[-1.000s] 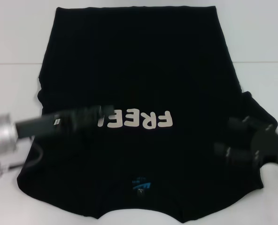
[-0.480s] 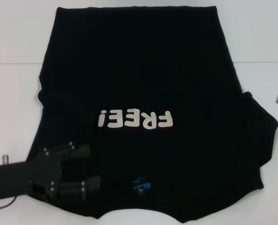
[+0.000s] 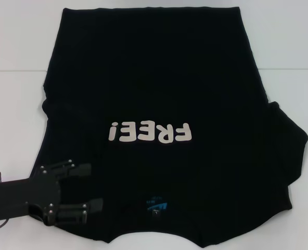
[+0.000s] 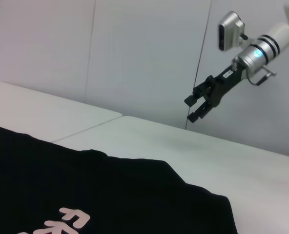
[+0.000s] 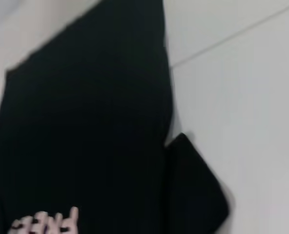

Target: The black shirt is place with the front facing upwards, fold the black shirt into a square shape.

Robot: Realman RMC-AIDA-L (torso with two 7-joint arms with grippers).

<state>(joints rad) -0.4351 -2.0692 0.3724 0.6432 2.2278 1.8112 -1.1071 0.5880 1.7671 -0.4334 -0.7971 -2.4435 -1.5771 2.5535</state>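
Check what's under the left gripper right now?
Left gripper, jaws open, is over the black shirt near its left shoulder and sleeve. Black cloth shows between the fingers; whether they touch it is unclear. The white table underneath is covered there.

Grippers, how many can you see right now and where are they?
2. The left gripper is open over the black shirt at its near left corner. The right gripper, also open, is raised in the air off the table, seen only from the left wrist.
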